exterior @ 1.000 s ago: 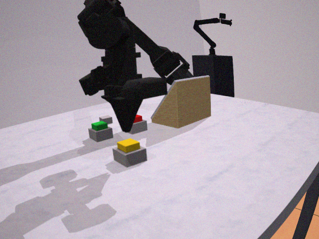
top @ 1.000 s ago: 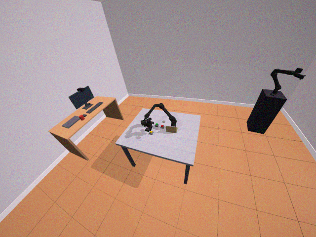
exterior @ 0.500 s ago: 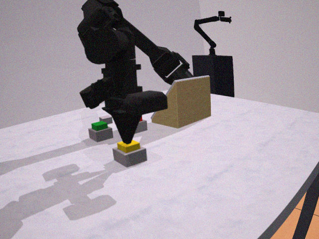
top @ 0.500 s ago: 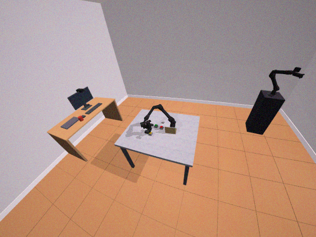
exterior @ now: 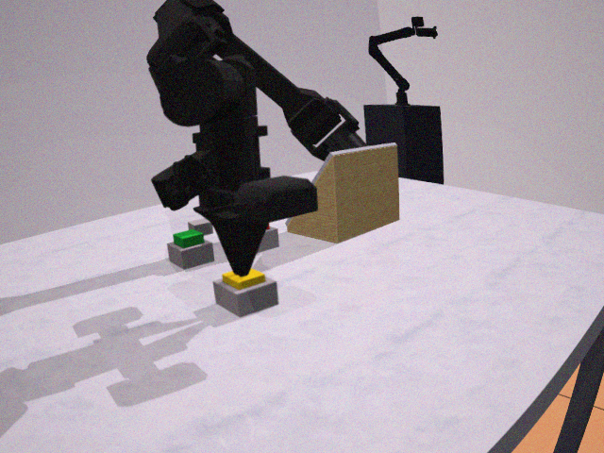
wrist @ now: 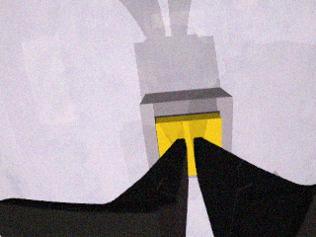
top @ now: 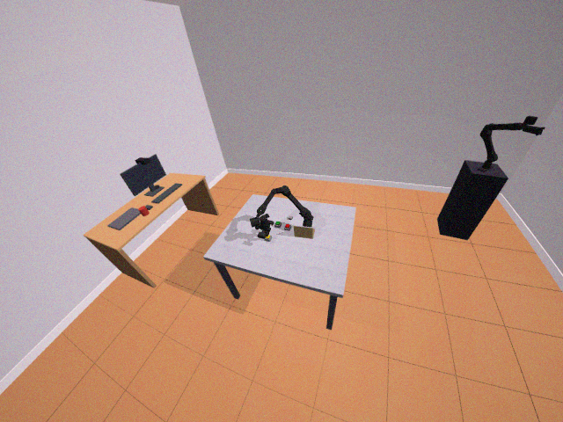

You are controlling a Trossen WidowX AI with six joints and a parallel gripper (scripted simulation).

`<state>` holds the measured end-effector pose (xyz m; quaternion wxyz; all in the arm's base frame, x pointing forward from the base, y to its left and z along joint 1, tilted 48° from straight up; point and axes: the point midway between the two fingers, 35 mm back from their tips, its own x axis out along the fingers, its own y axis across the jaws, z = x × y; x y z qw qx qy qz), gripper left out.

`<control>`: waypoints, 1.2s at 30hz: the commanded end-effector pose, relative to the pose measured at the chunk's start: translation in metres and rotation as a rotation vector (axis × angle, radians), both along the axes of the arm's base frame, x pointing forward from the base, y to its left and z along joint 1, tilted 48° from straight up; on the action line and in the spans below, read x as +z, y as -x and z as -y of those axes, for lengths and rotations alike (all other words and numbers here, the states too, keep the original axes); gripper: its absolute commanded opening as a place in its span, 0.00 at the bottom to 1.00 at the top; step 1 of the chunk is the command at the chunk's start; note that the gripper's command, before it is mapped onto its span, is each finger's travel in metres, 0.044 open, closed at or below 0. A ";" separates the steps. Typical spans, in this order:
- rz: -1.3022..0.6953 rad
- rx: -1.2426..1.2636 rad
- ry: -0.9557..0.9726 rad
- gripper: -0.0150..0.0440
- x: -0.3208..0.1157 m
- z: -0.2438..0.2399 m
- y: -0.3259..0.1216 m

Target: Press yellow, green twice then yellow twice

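Over the yellow button, the gripper points straight down with its fingers drawn together

At the near part of the table (top: 313, 267) (exterior: 439, 341), the yellow button (top: 268, 238) (exterior: 243, 281) (wrist: 209, 128) sits in its grey housing, its cap standing slightly proud. The gripper (top: 266, 236) (exterior: 241, 273) (wrist: 189, 146) is narrow, holding nothing, with a thin gap between its fingers in the wrist view; its tips meet the yellow cap. Above it the wrist hangs upright, and the arm (top: 285, 189) (exterior: 270, 73) rises to a high bend, then slopes down to its base behind the wooden wedge (top: 303, 232) (exterior: 365, 192).

Beyond the yellow button stand the green button (top: 277, 223) (exterior: 188, 238), apart from the gripper, and the red button (top: 287, 226), partly hidden by the fingers in the exterior view. A small pale block (top: 289, 218) (exterior: 199, 225) lies farther back. Well apart from the table, a second arm (top: 488, 142) (exterior: 387, 63) stands bent on a black pedestal (top: 472, 195) (exterior: 419, 141).
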<state>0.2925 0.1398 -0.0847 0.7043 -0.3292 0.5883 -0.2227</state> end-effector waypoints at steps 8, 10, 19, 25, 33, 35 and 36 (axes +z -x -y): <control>-0.001 0.000 0.001 0.29 0.002 -0.002 0.001; -0.005 0.003 0.006 0.29 0.014 -0.015 0.005; -0.008 0.004 0.006 0.29 0.046 -0.050 0.015; -0.009 0.004 0.007 0.29 0.062 -0.066 0.021; -0.031 0.003 -0.005 0.29 0.133 -0.005 0.017; -0.030 0.003 -0.003 0.29 0.152 0.016 0.020; -0.025 0.004 0.002 0.29 0.162 0.027 0.022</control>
